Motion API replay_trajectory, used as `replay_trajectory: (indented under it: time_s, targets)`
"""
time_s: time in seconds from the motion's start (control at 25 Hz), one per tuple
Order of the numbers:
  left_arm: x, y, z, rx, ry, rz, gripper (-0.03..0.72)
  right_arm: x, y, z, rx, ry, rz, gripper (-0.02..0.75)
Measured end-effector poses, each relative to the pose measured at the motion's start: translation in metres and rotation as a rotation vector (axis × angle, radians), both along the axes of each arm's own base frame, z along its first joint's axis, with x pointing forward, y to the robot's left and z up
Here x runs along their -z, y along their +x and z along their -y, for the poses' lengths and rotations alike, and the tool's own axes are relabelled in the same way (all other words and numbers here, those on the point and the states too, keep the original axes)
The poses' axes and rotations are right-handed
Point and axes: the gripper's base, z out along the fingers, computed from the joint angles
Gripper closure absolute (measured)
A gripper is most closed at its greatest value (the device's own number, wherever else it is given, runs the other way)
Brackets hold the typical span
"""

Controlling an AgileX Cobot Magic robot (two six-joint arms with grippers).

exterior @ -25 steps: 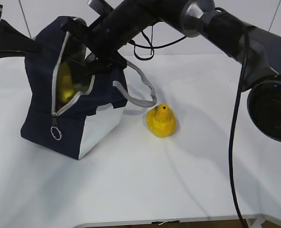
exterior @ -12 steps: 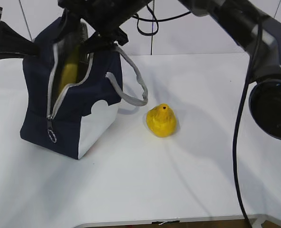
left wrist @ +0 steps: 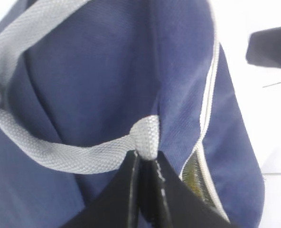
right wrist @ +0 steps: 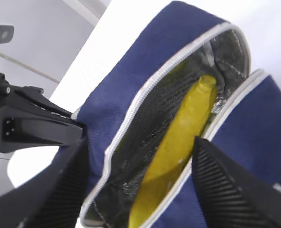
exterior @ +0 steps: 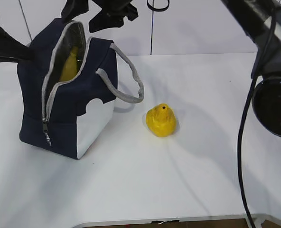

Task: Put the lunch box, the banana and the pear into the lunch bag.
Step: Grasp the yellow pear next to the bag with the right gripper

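Banana (right wrist: 178, 142) in lunch bag (exterior: 69, 102); pear (exterior: 161, 120) left on counter (exterior: 188, 180); lunch box unseen. Left tool (left wrist: 145, 164) pinching bag handle (left wrist: 83, 159); right tool (right wrist: 138, 185) spread, empty.

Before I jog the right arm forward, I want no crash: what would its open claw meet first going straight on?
Probably the banana standing in the lunch bag: the right claw points into the unzipped mouth. Depth is unclear; a zipper edge could catch a finger first.

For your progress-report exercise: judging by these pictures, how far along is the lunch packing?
Done: the curved yellow banana stands inside the open navy-blue fabric lunch bag. In hand: the left gripper pinches the bag's grey webbing handle; the right gripper hangs open and empty above the opening. Left: the small yellow-orange pear sits on the white table. No lunch box is visible.
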Motion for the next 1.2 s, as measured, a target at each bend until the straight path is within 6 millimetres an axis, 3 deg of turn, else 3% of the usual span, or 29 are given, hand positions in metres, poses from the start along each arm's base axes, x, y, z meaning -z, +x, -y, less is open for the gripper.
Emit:
replay_trajectory:
  time_s: [0.32,0.64,0.88,1.2]
  targets:
    - [0.0,0.0,-0.006,-0.014,0.003,0.0,0.692,-0.009,-0.002,0.005,-0.03,-0.056,0.095,0.19]
    - [0.001,-0.001,-0.006,-0.003,0.006,-0.006,0.692,-0.02,0.002,0.023,-0.001,-0.271,0.277,0.19]
    - [0.001,-0.001,-0.005,0.002,0.007,-0.008,0.692,-0.032,-0.002,0.03,0.018,-0.317,0.315,0.19]
    - [0.002,-0.002,-0.006,0.009,0.019,-0.011,0.692,-0.009,-0.006,0.045,0.027,-0.515,0.217,0.19]
